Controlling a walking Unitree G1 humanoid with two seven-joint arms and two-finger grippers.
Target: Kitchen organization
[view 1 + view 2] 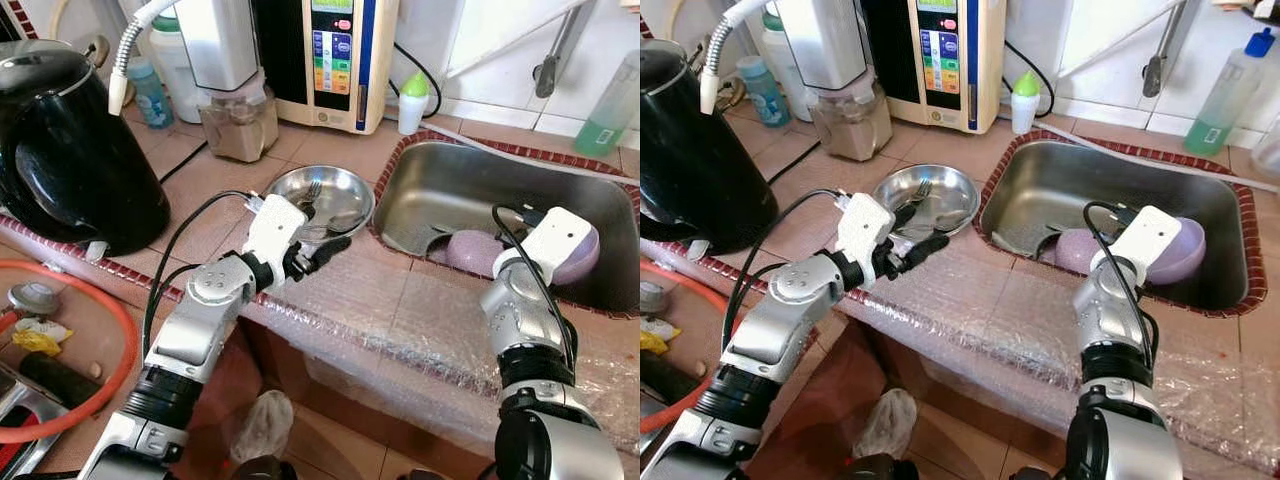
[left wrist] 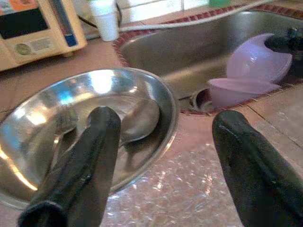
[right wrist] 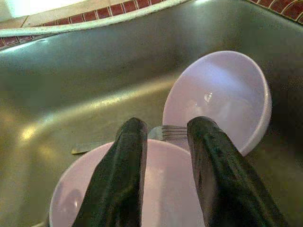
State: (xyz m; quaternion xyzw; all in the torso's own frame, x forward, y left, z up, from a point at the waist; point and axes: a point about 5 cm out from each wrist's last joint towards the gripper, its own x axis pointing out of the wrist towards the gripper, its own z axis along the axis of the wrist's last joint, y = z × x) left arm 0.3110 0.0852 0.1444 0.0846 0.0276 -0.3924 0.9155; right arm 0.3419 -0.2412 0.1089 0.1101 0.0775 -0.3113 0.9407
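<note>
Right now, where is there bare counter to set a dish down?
Free: the bubble-wrapped counter edge in front of the steel sink, and tile between the round steel bowl and the beige water machine. Crowded: the back row of bottles, the black kettle corner, and the sink floor holding two lilac bowls.

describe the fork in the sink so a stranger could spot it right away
Find the steel sink set into the tiled counter. Two lilac bowls lie in it, and the fork lies between them, below the right gripper. It is thin, grey metal, not lilac.
</note>
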